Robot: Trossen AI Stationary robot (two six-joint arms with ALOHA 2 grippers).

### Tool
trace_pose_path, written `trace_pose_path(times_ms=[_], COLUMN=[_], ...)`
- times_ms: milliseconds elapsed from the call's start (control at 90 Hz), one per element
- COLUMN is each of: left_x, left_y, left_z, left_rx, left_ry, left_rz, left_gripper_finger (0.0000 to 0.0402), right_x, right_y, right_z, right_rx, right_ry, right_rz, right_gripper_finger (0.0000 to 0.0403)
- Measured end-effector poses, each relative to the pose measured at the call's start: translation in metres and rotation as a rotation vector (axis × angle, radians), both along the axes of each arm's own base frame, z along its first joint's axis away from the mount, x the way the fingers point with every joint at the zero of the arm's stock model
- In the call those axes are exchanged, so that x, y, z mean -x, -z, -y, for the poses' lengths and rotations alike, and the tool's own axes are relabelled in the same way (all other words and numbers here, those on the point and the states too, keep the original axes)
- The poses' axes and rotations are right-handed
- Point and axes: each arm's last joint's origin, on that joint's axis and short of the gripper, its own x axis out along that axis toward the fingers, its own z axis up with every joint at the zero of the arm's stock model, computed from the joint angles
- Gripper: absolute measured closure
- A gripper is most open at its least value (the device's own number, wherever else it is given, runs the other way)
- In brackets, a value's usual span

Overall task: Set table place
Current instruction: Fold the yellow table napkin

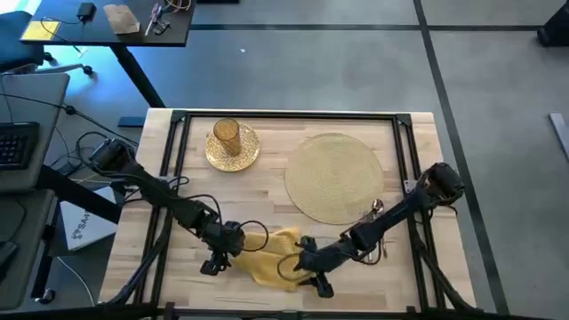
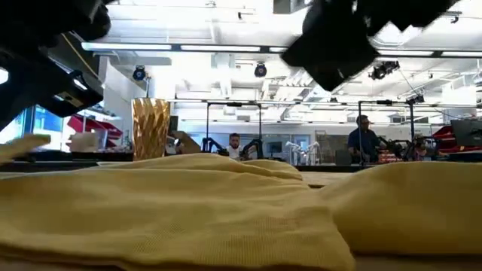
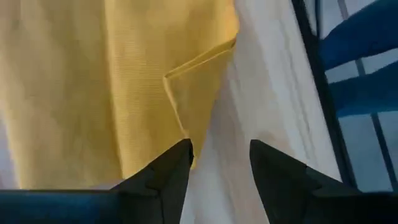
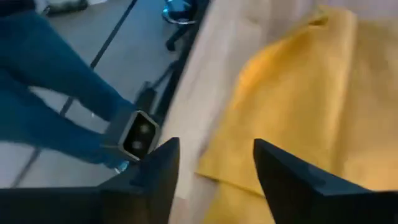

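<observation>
The napkin [image 1: 271,256], yellow and crumpled, lies near the bench's [image 1: 267,191] front edge. The left hand [image 1: 216,260] is at its left side, fingers apart, one tip at a folded corner. The right hand [image 1: 311,277] is at its right side, fingers parted over the hem. Cutlery beside the placemat [image 1: 334,176] is hard to make out behind the right arm. The glass [image 1: 227,135] stands on the plate [image 1: 233,148] at the far left, with open wood between.

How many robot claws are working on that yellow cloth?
2: the left claw at the yellow cloth's left edge, the right claw at its right edge, both open. None seem hidden.
</observation>
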Motion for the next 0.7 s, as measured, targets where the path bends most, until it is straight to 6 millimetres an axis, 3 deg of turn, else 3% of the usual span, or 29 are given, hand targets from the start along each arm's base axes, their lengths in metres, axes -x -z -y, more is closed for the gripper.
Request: trace_pose_path(times_ms=[211,344,533,700], left_x=[0.01,0.019,0.031,0.035], left_y=[-0.008,-0.006,-0.001,0.0], left_z=[0.023,0.033,0.043,0.051], left_rx=[-0.082,-0.137,-0.131,-0.181], left_ry=[0.168,0.206,0.252,0.254], left_rz=[0.128,0.183,0.209,0.293], left_gripper_finger=[0.0248,0.0247,0.0247,0.0247], right_x=[-0.02,-0.034,-0.041,-0.04], right_y=[0.019,0.033,0.057,0.06], right_z=[-0.03,-0.04,-0.045,-0.044], right_rx=[0.261,0.303,0.355,0.423], right_ry=[-0.103,-0.115,-0.123,-0.082], right_rz=[-0.024,-0.053,-0.132,-0.159], right_gripper_finger=[0.0195,0.0209,0.0236,0.0279])
